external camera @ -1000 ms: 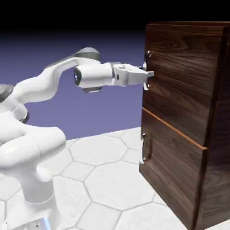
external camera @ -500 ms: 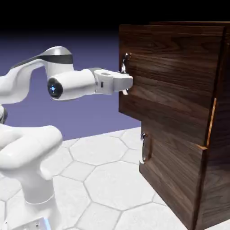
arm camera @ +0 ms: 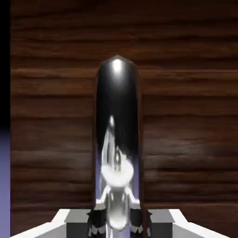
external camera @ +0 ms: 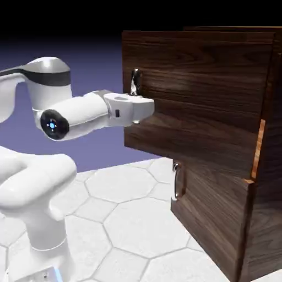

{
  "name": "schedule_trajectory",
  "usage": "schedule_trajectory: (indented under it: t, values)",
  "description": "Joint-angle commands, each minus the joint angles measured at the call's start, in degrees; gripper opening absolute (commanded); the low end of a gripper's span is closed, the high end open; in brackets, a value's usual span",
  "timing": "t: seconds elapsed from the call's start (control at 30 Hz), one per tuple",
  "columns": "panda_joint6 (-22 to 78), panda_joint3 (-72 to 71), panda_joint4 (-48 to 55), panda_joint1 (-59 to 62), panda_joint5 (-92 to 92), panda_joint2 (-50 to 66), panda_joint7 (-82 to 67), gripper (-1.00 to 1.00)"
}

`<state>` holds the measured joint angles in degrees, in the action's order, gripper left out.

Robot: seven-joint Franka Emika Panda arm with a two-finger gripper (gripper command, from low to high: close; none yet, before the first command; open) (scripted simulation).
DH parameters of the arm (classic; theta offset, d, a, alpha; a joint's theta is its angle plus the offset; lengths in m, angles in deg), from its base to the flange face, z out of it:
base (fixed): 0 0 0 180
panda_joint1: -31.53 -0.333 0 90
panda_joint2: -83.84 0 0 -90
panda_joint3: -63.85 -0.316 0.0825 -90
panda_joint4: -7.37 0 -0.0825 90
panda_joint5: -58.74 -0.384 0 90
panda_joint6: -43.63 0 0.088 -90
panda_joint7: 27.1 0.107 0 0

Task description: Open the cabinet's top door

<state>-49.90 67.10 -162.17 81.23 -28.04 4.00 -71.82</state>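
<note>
1. At the front edge of the top door (external camera: 193, 99), your pincer (external camera: 144, 108) is pinched tight on the silver bar handle (external camera: 134, 81); you see the white hand reaching level from the exterior view's left and meeting the door at the handle's lower part.
2. Look at the hand view: the handle (arm camera: 117, 139) rises as a shiny vertical bar straight up the middle, and the pincer (arm camera: 118, 223) closes on its lower part, with one grey fingertip (arm camera: 95, 223) on either side of the bar at the bottom edge.
3. Behind the bar, the hand view shows you the door's dark wood grain (arm camera: 186, 116) filling almost the whole frame, with a thin strip of blue-violet backdrop along the left side.
4. You find the top door swung partly out from the cabinet (external camera: 264, 220); its handle edge stands well toward the exterior view's left, away from the cabinet's front, while its far edge stays at the cabinet's right-hand corner, where a strip of lighter orange-brown edge (external camera: 258, 148) shows.
5. Below it, the lower door (external camera: 212, 220) sits flush in the cabinet, with its own silver handle (external camera: 176, 180) at its left edge.
6. Beneath everything, the floor (external camera: 132, 220) shows pale hexagonal tiles, and the cabinet stands on it at the exterior view's right.
</note>
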Motion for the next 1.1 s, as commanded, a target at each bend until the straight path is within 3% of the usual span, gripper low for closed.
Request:
schedule_trajectory:
  t: [0.0, 0.43, 1.07]
  values:
    - [1.4, 2.1, 0.6, -0.1, 2.0, 1.4, -0.8, -1.00]
    - [22.9, 27.9, 17.7, -9.5, 26.0, 26.6, -12.7, -1.00]
    - [57.9, 64.6, 54.6, -42.2, 39.5, 63.9, -32.5, -1.00]
